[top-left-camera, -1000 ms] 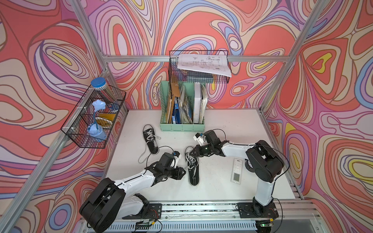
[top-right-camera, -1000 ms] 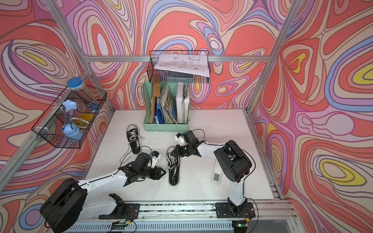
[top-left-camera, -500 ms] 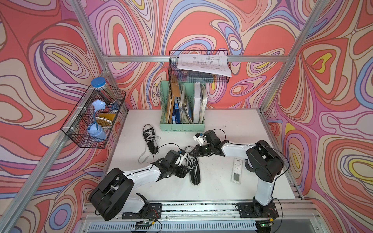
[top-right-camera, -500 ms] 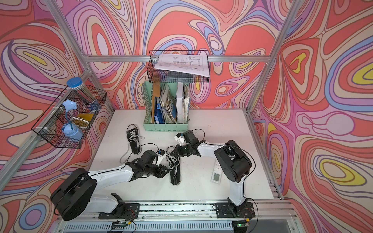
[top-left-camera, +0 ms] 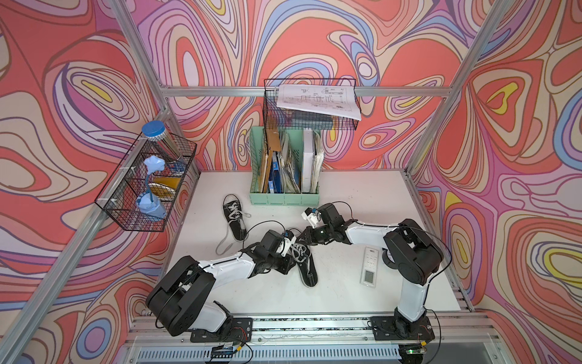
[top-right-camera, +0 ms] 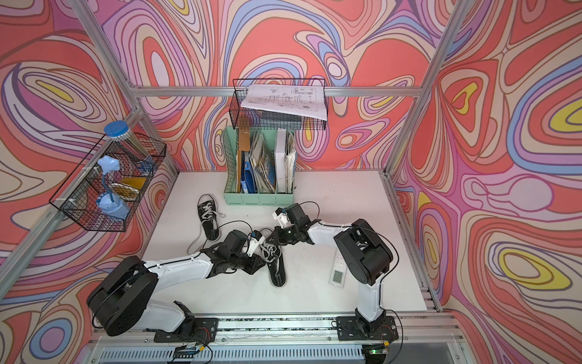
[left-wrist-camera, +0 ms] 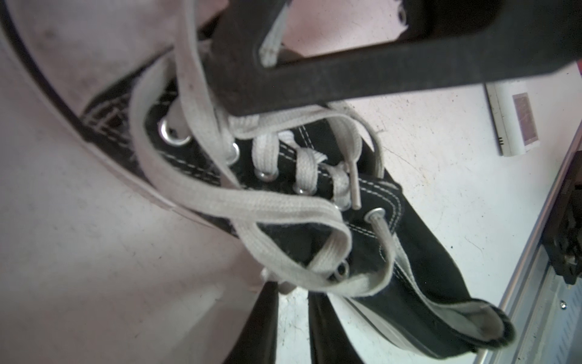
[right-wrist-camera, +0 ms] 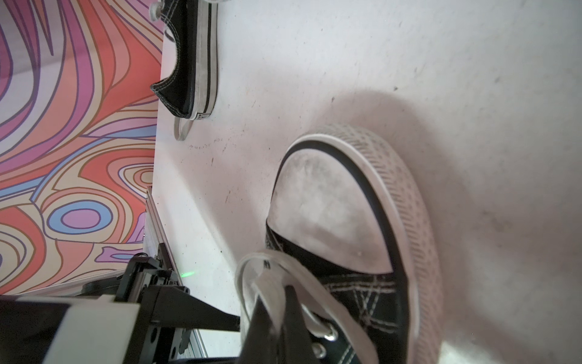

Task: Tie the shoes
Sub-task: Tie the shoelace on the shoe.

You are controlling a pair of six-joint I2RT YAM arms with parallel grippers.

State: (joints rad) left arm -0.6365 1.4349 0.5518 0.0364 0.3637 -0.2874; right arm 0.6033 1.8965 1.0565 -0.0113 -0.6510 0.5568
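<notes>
White counter (top-left-camera: 346, 195) carries a black canvas, white-laced sneaker (top-left-camera: 307, 268) at its middle, its twin (top-left-camera: 234, 217) behind. Right hand (right-wrist-camera: 274, 299) pinches a lace loop (right-wrist-camera: 267, 268). Left hand (left-wrist-camera: 293, 293) sits narrow at another strand (left-wrist-camera: 283, 261), grip unclear. Bow-forming step; next needs opposed, even pulls.

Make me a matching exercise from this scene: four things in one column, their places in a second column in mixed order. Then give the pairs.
Things
1. shoe nearer the robot
2. shoe farther from the robot
3. white remote
4. printed sheet

Places
A. on top of the wire basket at the back wall
B. flat on the table, beside the right arm
C. alone, close to the green file holder
D. where both arms meet, the right gripper shut on its lace

Pairs: 1-D, 2-C, 3-B, 4-A
</notes>
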